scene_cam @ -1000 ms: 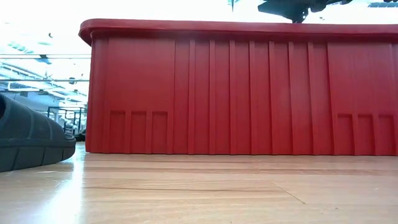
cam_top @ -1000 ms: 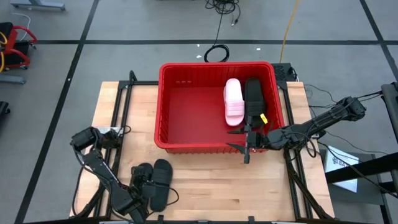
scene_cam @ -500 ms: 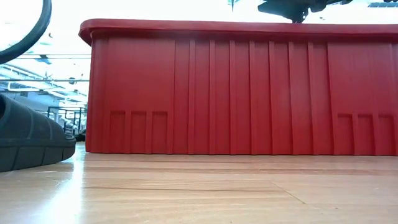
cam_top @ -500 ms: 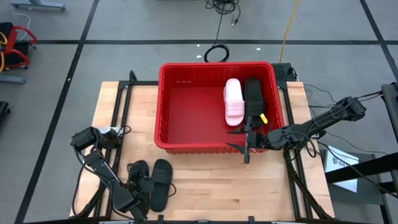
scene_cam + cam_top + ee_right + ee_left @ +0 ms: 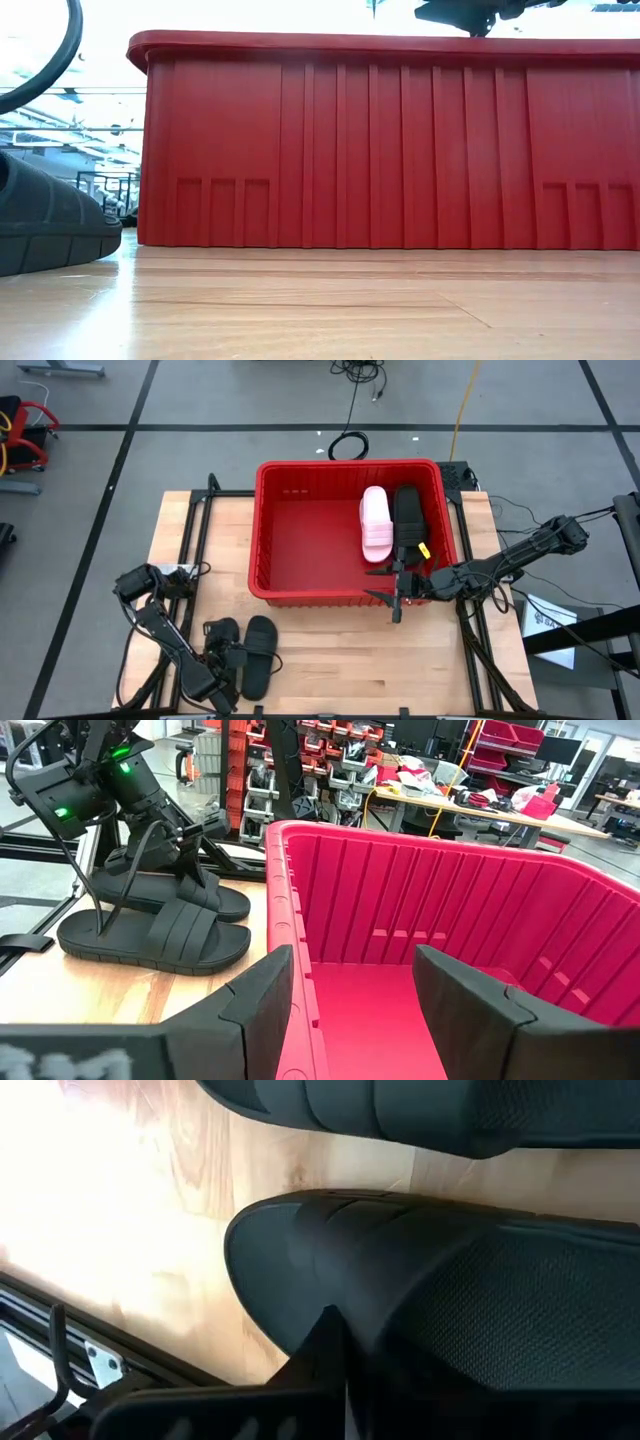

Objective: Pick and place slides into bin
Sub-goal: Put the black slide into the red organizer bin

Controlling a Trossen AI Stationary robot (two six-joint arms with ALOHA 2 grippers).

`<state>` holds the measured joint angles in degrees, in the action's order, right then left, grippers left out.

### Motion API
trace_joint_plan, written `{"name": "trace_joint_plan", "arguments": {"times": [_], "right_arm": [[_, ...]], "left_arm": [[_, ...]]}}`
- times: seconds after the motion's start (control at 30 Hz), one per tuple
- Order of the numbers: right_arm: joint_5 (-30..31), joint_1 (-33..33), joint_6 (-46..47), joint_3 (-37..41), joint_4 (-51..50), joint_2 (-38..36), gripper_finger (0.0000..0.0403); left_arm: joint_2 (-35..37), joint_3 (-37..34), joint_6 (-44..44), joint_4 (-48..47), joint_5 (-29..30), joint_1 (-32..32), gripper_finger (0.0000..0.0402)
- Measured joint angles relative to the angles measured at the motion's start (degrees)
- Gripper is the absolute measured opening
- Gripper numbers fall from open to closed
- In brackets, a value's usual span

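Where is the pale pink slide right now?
In the high view, the pink slide lies inside the red bin, in its right half, side by side with a black slide near the right wall.

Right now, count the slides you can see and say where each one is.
4. A pink slide and a black slide lie side by side in the red bin. Two black slides sit on the table by the left gripper. Others may be hidden.
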<state>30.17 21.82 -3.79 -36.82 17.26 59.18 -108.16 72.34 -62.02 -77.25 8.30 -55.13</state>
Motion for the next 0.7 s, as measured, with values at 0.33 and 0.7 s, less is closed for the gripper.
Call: {"name": "trace_joint_plan", "arguments": {"times": [0.33, 0.7], "right_arm": [[0.0, -0.1, -0.1, 0.0, 0.0, 0.0, 0.0196], [0.0, -0.1, -0.1, 0.0, 0.0, 0.0, 0.0196]], "left_arm": [[0.0, 0.1, -0.3, -3.0, -0.9, 0.3, 0.0006], [0.2, 3.7, -0.2, -12.9, -3.5, 1.2, 0.0002]]}}
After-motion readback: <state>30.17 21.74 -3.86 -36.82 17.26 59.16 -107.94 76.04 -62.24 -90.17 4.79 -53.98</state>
